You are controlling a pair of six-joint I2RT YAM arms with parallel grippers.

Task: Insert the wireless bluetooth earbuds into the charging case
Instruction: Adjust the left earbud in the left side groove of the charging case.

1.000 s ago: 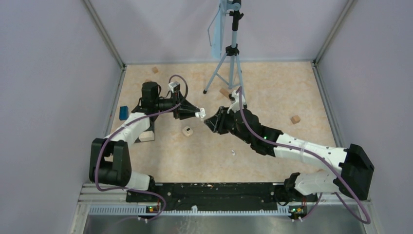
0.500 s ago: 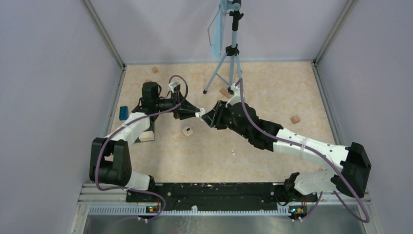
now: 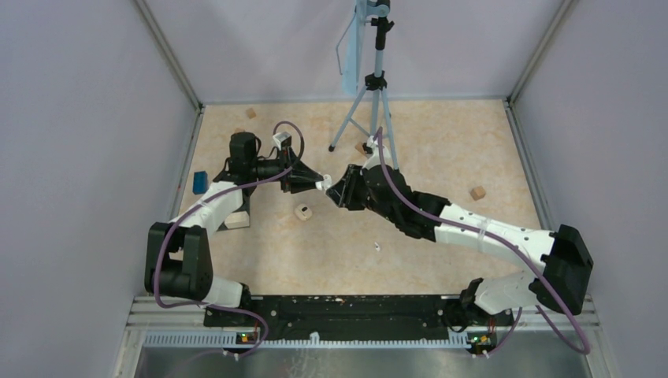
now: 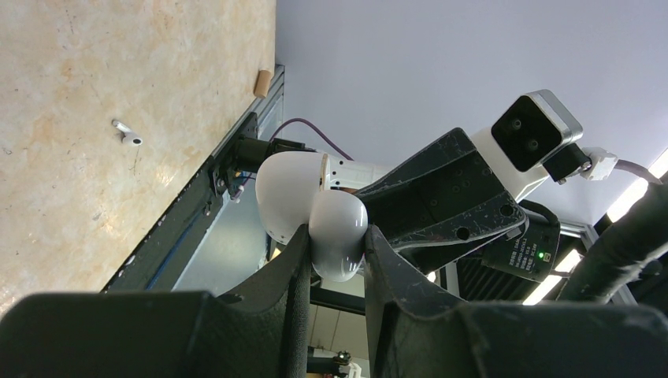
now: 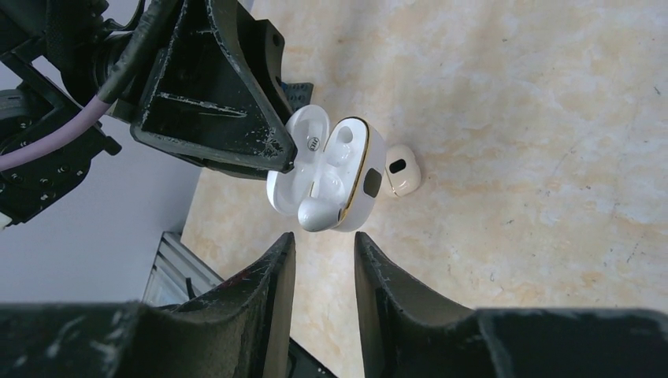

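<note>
The white charging case [image 5: 356, 175] hangs open above the table, lid [image 5: 306, 142] swung to the left, with my left gripper [image 4: 332, 232] shut on its lid. One white earbud [image 5: 315, 213] sits at the case's near socket, its round end sticking out. My right gripper [image 5: 323, 236] is open just short of that earbud, with nothing between its fingers. From above, the two grippers meet tip to tip, left [image 3: 315, 180] and right [image 3: 334, 191]. Another earbud [image 3: 377, 246] lies loose on the table, also seen in the left wrist view [image 4: 126, 135].
A small cream case-like piece [image 3: 302, 211] lies on the table below the held case. A tripod [image 3: 370, 106] stands behind the grippers. Tan wooden blocks lie at the right [image 3: 477, 192], far left [image 3: 250, 113] and by the left arm [image 3: 236, 223]. A blue object [image 3: 199, 182] is at the left wall.
My right arm has moved only slightly, its gripper staying close to the held case. The left arm and the case have stayed still.
</note>
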